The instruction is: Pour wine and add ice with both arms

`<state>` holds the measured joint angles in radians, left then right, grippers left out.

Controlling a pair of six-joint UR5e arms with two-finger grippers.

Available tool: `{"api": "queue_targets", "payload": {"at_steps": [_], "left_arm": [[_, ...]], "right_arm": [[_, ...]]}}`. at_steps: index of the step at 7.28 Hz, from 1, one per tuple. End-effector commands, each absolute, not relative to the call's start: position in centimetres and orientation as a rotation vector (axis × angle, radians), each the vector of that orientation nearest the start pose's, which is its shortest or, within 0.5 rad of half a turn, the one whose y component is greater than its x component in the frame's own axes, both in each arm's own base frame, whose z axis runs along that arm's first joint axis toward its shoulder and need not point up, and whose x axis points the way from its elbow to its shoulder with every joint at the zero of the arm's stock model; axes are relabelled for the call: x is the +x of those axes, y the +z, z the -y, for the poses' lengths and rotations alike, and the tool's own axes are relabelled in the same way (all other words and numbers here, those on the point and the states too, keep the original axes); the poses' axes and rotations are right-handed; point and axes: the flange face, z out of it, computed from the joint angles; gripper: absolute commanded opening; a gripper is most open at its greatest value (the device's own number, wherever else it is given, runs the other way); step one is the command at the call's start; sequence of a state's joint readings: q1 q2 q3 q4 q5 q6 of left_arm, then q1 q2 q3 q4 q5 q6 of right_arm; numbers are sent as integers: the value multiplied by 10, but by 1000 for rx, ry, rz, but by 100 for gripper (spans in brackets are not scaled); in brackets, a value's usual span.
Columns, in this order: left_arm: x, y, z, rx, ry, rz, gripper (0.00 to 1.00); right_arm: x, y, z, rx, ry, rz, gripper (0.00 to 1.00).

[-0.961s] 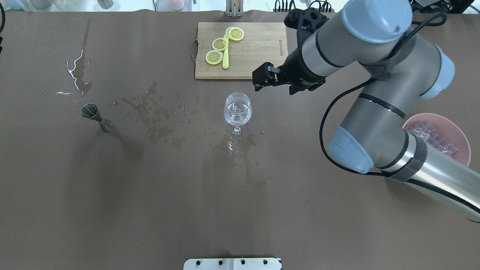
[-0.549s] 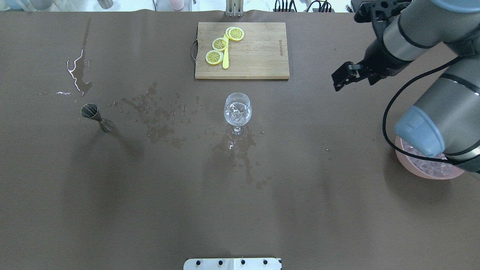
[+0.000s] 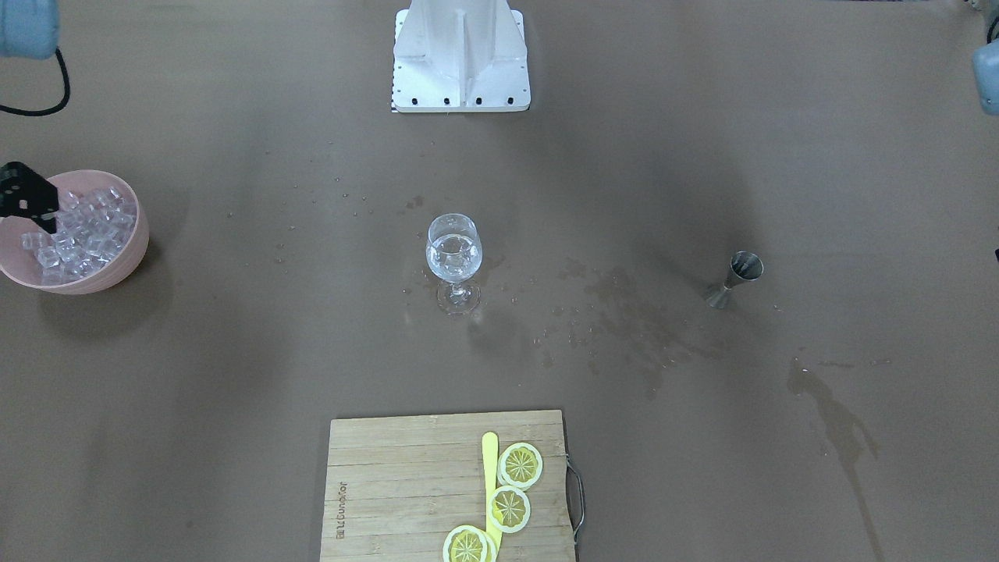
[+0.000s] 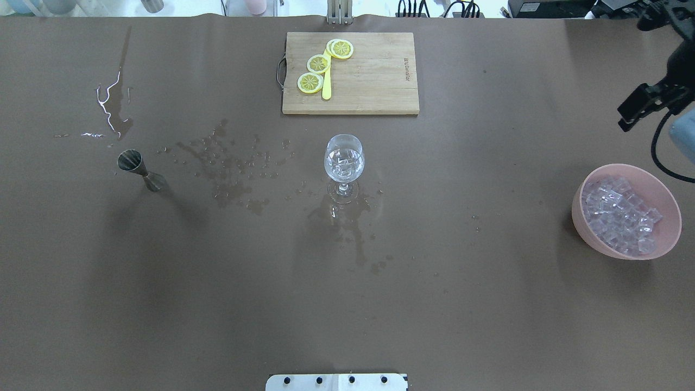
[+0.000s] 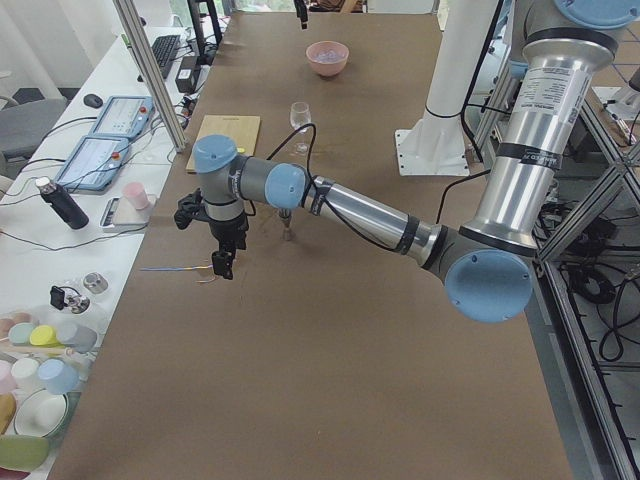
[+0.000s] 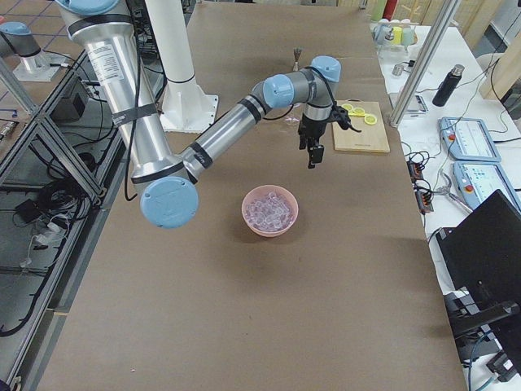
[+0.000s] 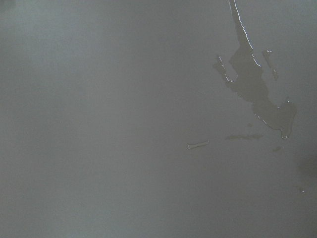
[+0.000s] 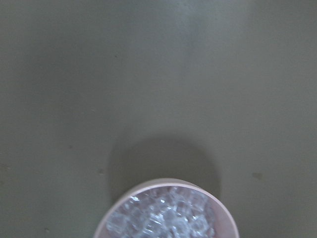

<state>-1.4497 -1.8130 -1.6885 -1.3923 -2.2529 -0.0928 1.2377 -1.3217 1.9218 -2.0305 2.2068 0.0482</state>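
Left hand point(image 5: 221, 268) only in side view, right hand point(image 4: 625, 119) overhead, both grips empty

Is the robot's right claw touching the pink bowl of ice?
Apart. The overhead view shows a strip of bare table between the right gripper and the pink bowl, so the gripper sits beyond the rim, not in it.

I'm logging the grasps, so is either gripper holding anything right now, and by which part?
Nothing shows in the right gripper. The left gripper appears only in a side view; there it is empty.
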Motion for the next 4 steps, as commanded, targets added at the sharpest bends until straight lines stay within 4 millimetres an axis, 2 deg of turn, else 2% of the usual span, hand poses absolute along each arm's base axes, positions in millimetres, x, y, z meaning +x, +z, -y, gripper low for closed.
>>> {"api": "queue_targets", "payload": {"at_steps": [1, 2, 3, 4], "left_arm": [[-33, 529, 562, 66, 22, -739, 98], [-48, 545, 554, 76, 87, -732, 98], [-67, 566, 547, 72, 99, -728, 98], [-74, 588, 536, 41, 83, -731, 98]], "right_arm": [[-69, 483, 517, -46, -325, 635, 100], [-55, 485, 517, -43, -293, 635, 100], [-41, 498, 519, -61, -258, 632, 100], [-24, 520, 524, -99, -209, 631, 100]]}}
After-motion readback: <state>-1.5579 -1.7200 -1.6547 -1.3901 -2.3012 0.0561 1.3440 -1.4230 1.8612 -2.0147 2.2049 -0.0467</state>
